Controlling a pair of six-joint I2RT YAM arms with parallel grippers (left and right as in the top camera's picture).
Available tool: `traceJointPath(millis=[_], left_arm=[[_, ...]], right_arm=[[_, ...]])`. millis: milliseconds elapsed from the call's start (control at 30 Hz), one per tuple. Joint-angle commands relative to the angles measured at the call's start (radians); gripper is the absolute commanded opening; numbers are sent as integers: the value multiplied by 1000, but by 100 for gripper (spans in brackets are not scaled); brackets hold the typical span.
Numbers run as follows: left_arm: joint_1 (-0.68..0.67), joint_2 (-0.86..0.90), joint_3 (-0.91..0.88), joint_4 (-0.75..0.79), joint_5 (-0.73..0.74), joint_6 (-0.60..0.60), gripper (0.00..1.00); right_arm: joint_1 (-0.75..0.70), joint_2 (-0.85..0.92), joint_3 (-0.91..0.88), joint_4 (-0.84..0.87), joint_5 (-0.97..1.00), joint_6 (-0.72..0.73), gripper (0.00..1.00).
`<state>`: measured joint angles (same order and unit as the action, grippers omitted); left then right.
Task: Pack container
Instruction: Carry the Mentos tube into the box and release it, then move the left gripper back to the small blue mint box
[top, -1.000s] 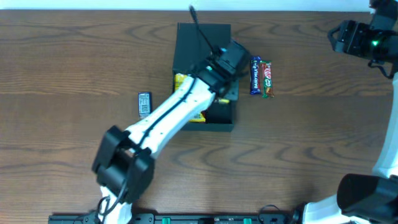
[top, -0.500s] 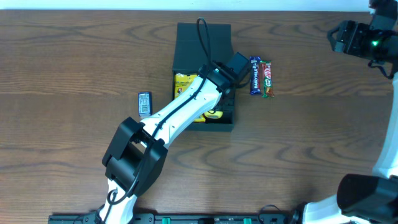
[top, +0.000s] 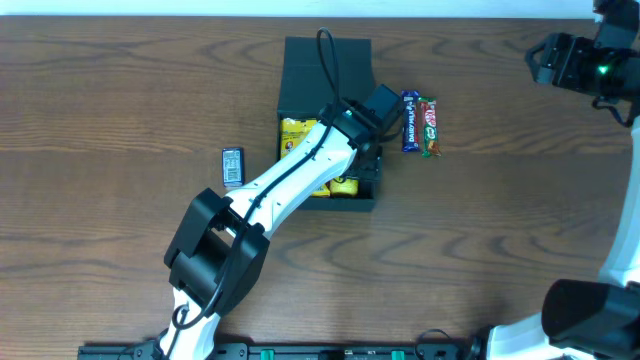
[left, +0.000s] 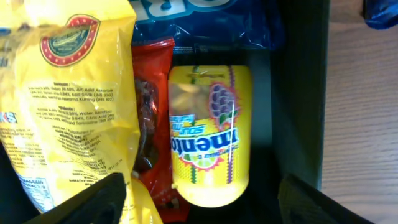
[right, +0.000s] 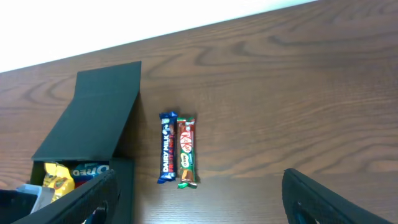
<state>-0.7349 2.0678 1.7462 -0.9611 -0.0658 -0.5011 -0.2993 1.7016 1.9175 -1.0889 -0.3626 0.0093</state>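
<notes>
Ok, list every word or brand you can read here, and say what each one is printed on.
"mentos": yellow roll lying in the container.
"OREO": blue packet in the container.
"DAIRY MILK": blue bar on the table beside the container.
"KitKat": red bar next to the blue bar.
Yellow bag: red round emblem and fine print, too small to read.
Small packet left of the container: too blurred to read.

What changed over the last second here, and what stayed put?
The left arm swung its elbow in toward the container, and its wrist barely shifted over the box. The left gripper is open, with the Mentos pack lying loose in the container, apparently just let go. The container, Dairy Milk bar, KitKat bar, small packet and right arm did not move.
</notes>
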Motion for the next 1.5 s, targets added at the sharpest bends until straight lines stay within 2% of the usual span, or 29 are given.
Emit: traceJointPath(millis=[0, 167, 300, 367, 533, 667, 733, 933, 1100, 1333, 1467], left_arm=[[9, -34, 41, -5, -65, 50, 75], [37, -130, 86, -8, -253, 60, 73], [91, -225, 86, -27, -434, 60, 78], [140, -251, 86, -61, -473, 60, 78], [341, -256, 18, -141, -393, 5, 78], [481, -256, -166, -76, -230, -23, 77], [509, -256, -251, -24, -162, -23, 77], [518, -256, -448, 138, -117, -15, 86], [518, -256, -537, 251, -59, -15, 92], [518, -255, -620, 381, -47, 8, 90], [518, -250, -626, 430, -45, 96, 84]], right_arm=[[-8, 0, 11, -5, 0, -18, 84], [-8, 0, 11, -6, 0, -18, 84], [-8, 0, 11, -9, 0, -18, 85], [-8, 0, 11, -12, 0, -18, 84], [-8, 0, 11, -31, 0, -18, 85], [-8, 0, 11, -45, 0, -18, 85], [-8, 0, 11, -48, 0, -18, 85], [-8, 0, 11, -50, 0, -3, 86], [-7, 0, 11, -53, 0, -3, 86], [-7, 0, 11, -53, 0, -3, 87], [-7, 0, 11, -51, 0, -3, 87]])
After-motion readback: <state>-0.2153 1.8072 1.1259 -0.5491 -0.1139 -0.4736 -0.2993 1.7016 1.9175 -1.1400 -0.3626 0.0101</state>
